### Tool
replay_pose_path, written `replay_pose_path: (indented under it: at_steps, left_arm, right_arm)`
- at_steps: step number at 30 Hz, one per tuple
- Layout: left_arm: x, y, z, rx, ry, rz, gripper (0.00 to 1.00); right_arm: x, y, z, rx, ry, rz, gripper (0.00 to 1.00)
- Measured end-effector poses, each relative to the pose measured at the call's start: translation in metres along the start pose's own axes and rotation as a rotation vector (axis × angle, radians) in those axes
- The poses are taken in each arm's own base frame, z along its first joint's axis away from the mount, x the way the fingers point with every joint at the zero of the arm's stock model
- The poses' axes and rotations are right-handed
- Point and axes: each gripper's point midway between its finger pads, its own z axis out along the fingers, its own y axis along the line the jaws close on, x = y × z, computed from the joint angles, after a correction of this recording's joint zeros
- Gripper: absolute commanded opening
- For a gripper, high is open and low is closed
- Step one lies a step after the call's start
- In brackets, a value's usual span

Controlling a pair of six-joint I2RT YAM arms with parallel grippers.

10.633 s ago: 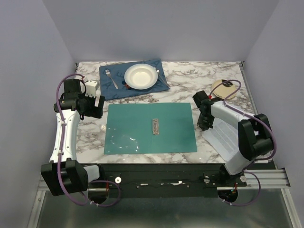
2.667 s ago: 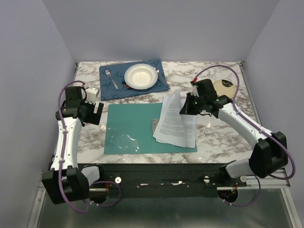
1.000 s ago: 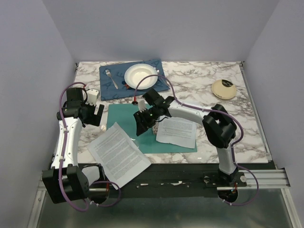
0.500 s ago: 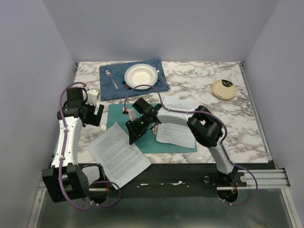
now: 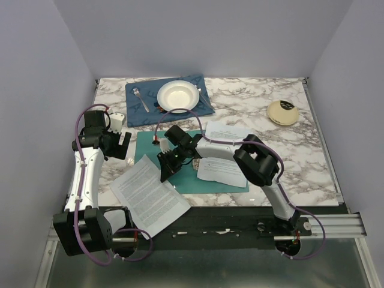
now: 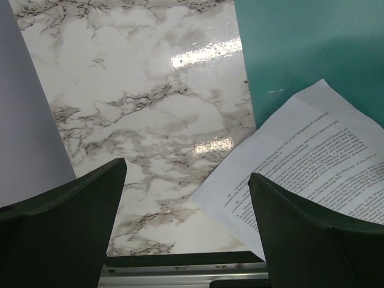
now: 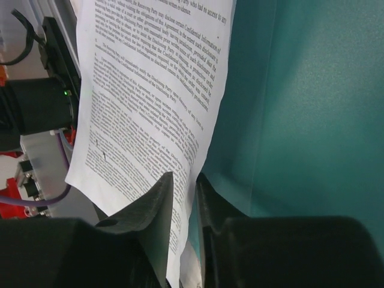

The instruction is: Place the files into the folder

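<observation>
At 8 o'clock of the teal plastic folder (image 7: 300, 120), white printed paper (image 7: 156, 108) is pinched by the right gripper (image 7: 191, 186); the left gripper (image 6: 187, 170) is held wide open, empty.

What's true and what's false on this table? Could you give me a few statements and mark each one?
1. The left fingers stand wide apart with nothing between them. True.
2. The plate sits on the folder. False: it sits on the blue placemat, behind the folder.
3. The right fingers straddle the edge of a sheet. True.
4. That sheet lies wholly on the folder. False: only a corner overlaps it; the rest lies on the table and juts past its near edge.
5. A fork lies beside the plate. True.
</observation>
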Motion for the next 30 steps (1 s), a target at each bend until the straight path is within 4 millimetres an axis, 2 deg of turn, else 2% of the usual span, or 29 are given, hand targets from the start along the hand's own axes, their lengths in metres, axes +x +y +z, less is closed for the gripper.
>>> replay_pose_path:
  at_steps: [2,7,10,12,14,17,21,24,30]
  left_arm:
    - [0.000,0.000,0.000,0.000,0.000,0.001,0.99]
    - [0.001,0.002,0.000,-0.011,0.004,0.006,0.99]
    - [0.001,0.003,0.000,-0.017,0.006,0.007,0.99]
    - [0.001,0.003,0.000,-0.017,0.007,0.008,0.99]
    - [0.001,0.004,0.000,-0.018,0.007,0.009,0.99]
    - [0.001,0.004,0.000,-0.020,0.007,0.010,0.99]
    - [0.001,0.004,0.000,-0.021,0.008,0.011,0.99]
    - [0.001,0.004,0.000,-0.021,0.006,0.011,0.99]
    - [0.002,0.004,0.001,-0.021,0.007,0.012,0.99]
  right_arm:
    - [-0.001,0.003,0.001,-0.005,-0.005,0.001,0.01]
    - [0.002,0.000,0.003,0.013,-0.010,0.008,0.00]
    - [0.000,-0.008,-0.007,0.057,-0.033,0.017,0.01]
    - [-0.007,-0.009,-0.021,0.082,-0.066,0.013,0.00]
    - [-0.020,-0.014,-0.044,0.107,-0.118,0.007,0.01]
    - [-0.049,-0.028,-0.094,0.157,-0.227,-0.003,0.01]
    - [-0.074,-0.051,-0.152,0.255,-0.321,-0.026,0.00]
    - [-0.077,-0.058,-0.168,0.320,-0.307,-0.065,0.00]
    - [-0.059,-0.065,-0.171,0.399,-0.209,-0.118,0.00]
